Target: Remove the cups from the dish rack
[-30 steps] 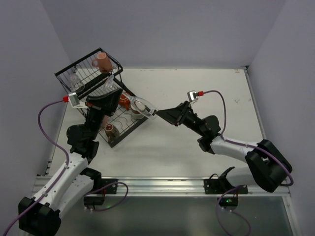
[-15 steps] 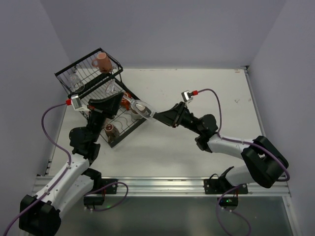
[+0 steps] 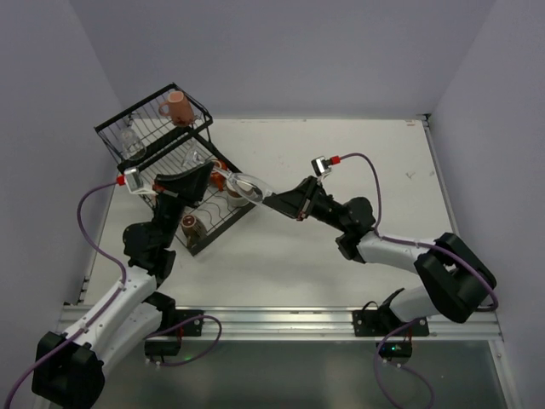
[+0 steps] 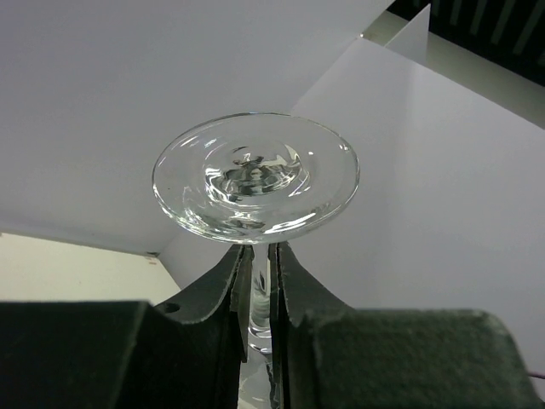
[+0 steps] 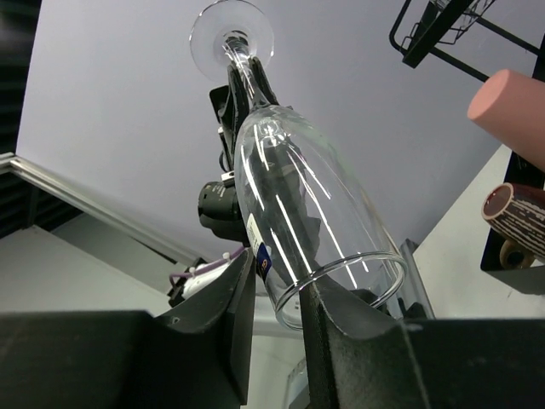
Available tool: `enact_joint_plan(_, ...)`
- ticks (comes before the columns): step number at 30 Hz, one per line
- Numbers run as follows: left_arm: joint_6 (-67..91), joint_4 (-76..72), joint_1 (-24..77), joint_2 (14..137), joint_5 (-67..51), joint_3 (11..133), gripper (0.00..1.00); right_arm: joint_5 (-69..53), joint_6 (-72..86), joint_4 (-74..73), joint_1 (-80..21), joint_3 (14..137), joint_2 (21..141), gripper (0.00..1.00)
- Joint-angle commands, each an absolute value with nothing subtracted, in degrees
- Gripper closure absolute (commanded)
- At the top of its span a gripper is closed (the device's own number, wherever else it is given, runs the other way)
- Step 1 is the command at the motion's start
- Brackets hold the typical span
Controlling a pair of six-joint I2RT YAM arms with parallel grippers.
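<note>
Count: two arms, one black wire dish rack (image 3: 136, 108) at the far left of the white table (image 3: 341, 162), and one clear stemmed glass (image 5: 298, 196) suspended on its side between the arms, just beside the rack's right edge. The left gripper (image 4: 258, 256) is clamped tight on the glass stem just below the circular foot (image 4: 255, 175). The right gripper (image 5: 277, 290) has its jaws set narrowly either side of the bowl's rim wall; whether they press the glass cannot be determined. Remaining in the rack: one pink mug (image 3: 177, 108) in the raised basket section, one orange-red mug (image 3: 217, 175), one brown cup (image 3: 189, 225) on the lower tray. A salmon cylindrical tumbler (image 5: 511, 106) is cut off by the right wrist view's edge. One further clear glass (image 3: 129, 141) in the raised section is faint against the wires; any others cannot be counted reliably.
</note>
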State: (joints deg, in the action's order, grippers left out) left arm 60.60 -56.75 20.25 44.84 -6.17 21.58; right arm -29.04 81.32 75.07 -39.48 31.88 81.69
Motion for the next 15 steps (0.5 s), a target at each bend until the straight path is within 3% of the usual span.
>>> enact_joint_plan(1,61.87,-62.75,20.83,43.59,-7.29,21.45,0.91,-26.81,79.10,93.34,-39.99,31.73,78.49,0.87)
enact_joint_plan(3,62.05,-62.75,20.83,43.59,-7.30,21.01,0.79,-26.63,78.66,93.25,-39.99,31.38,77.44,0.90)
enact_joint_plan(4,62.05,-62.75,20.83,43.59,-7.47,20.92,0.63,-26.54,78.40,93.16,-39.99,31.20,77.08,0.91)
enact_joint_plan(7,61.96,-62.32,20.83,43.51,-8.00,20.39,0.39,-26.02,77.26,92.03,-39.90,30.50,74.98,0.96)
enact_joint_plan(9,61.70,-61.61,20.83,43.33,-8.44,20.48,0.35,-25.49,75.60,89.75,-39.99,30.59,73.57,1.00)
enact_joint_plan(15,60.91,-60.21,20.83,42.63,-9.93,21.18,0.25,-23.73,73.22,86.05,-39.99,31.81,67.68,1.00)
